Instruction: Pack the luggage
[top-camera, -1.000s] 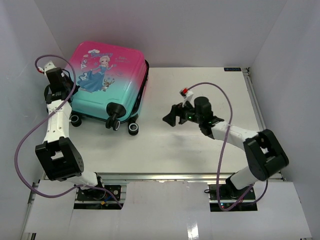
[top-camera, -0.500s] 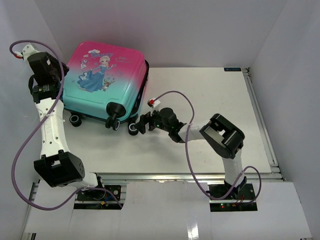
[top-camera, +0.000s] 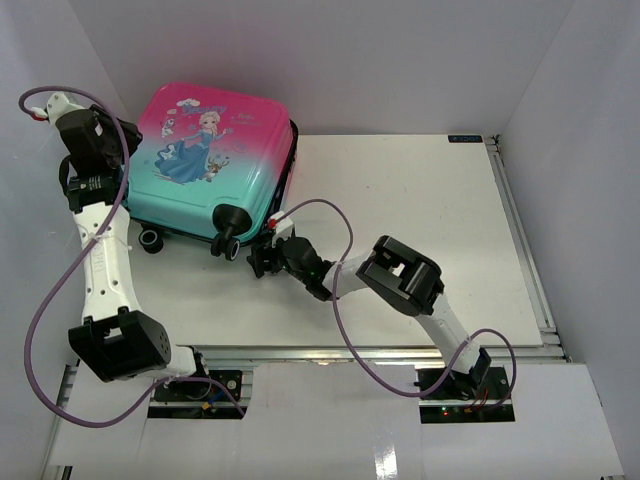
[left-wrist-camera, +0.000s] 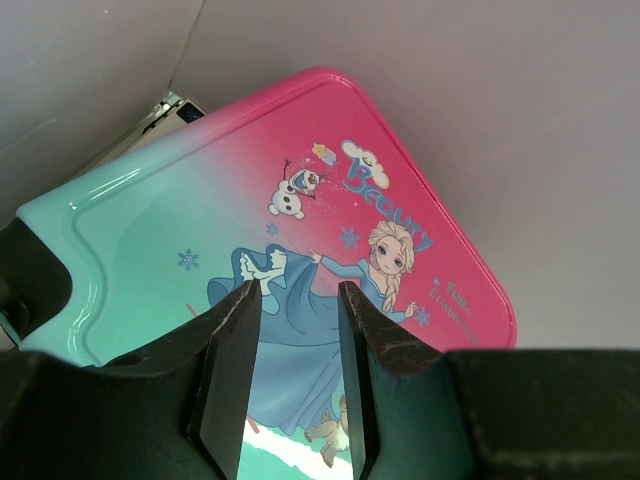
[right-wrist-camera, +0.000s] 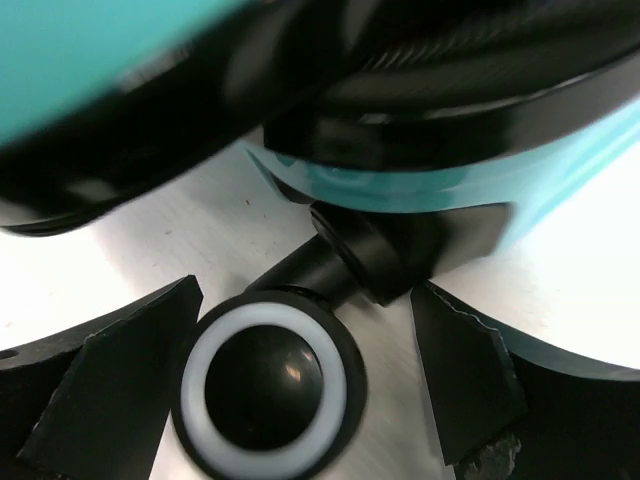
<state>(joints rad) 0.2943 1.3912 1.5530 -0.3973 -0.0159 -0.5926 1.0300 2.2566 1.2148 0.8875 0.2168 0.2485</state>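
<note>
Your white table (top-camera: 420, 190), plain white walls (top-camera: 350, 60) on three sides of it, metal rail (top-camera: 525, 240) along its right edge, small dark label (top-camera: 465, 139) at its far right corner

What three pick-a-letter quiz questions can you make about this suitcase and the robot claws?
1. Where does the suitcase lie?
A) far left of the table
B) near right corner
C) on the floor

2. What colours is its shell?
A) red and yellow
B) pink and teal
C) all black

3. How is the right claw?
A) shut on a cable
B) open around a wheel
C) shut on a handle

Answers:
1 A, it fills the table's far left corner.
2 B, pink fades into teal.
3 B, the wheel sits between its spread fingers.
</note>
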